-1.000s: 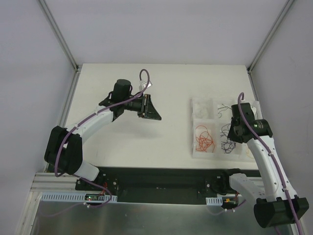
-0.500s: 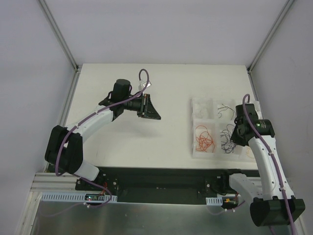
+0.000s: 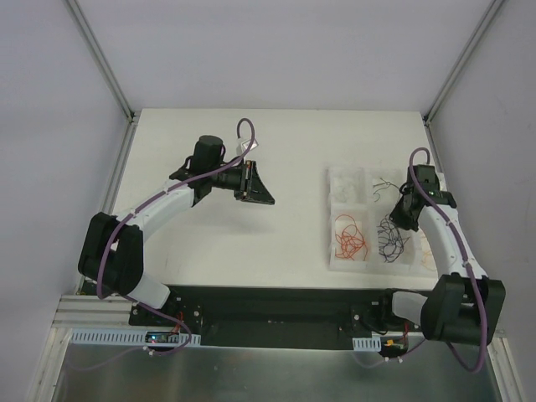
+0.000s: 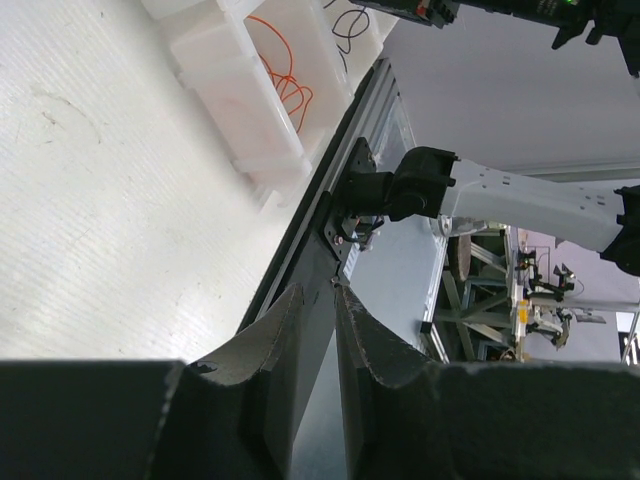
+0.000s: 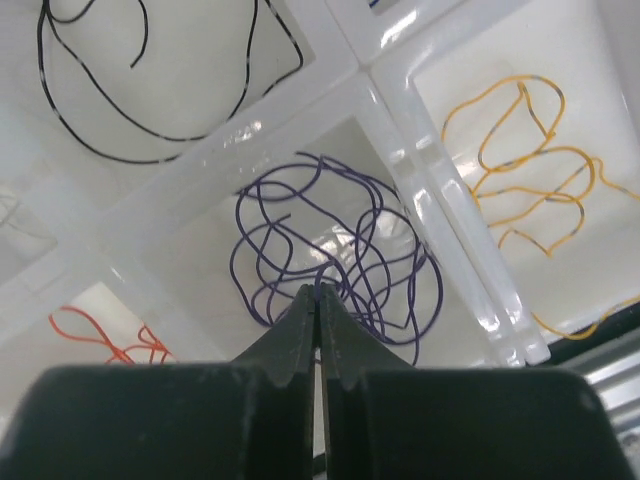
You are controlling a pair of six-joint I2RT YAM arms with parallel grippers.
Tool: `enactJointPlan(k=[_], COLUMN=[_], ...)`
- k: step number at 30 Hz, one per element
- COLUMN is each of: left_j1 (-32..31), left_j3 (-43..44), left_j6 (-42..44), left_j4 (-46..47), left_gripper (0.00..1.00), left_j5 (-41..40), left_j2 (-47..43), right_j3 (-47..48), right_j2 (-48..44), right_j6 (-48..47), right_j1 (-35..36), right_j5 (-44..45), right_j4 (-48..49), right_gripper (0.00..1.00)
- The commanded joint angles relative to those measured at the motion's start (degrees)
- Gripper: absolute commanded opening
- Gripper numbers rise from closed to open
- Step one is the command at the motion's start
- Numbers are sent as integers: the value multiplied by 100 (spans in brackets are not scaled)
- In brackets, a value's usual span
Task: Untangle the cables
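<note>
The cables lie sorted in a white divided tray (image 3: 331, 219) on the right. A purple cable (image 5: 380, 240) curls in the near middle compartment, and my right gripper (image 5: 318, 290) is shut on one of its loops at the tips. That gripper (image 3: 395, 223) hangs over this compartment. An orange-red cable (image 3: 350, 236) fills the near left compartment, a black cable (image 5: 130, 158) the far middle one, and a yellow cable (image 5: 520, 190) the near right one. My left gripper (image 3: 270, 201) hovers over the mid table, well left of the tray. Its jaws (image 4: 315, 288) stand slightly open with nothing between them.
The white table (image 3: 285, 151) ends at a black rail (image 3: 276, 306) along the near edge, with both arm bases there. Grey walls and metal posts close in the left, far and right sides. The tray sits close to the table's right edge.
The right arm has folded in, its elbow swinging toward its base and its wrist shifting toward the far side of the tray. The left arm has not moved.
</note>
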Motion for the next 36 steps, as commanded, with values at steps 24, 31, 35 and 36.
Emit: enactJointPlan(k=[24,31,35,36], left_j1=[129,-99,-117,-117], left_j3=[-275,-566,-671,-697], left_j6=[903,1537,1634,1669], left_j4=[23,23,23,23], left_gripper=[61,74,81,82], left_j5=[-939,-2319,-2803,-2926], left_j2=[-710,-2019,-2871,-3134], right_j3=[380,397,520,529], right_j2=[-1698,-2734,-3455,-3596], right_j6=[-1071,-1362,-1353,-1344], right_j1=[-197,32,41,41], right_j5=[-825,-2330,-2734,-2961], right_j4=[-229,193,501,597], right_gripper=[87,99,96,96])
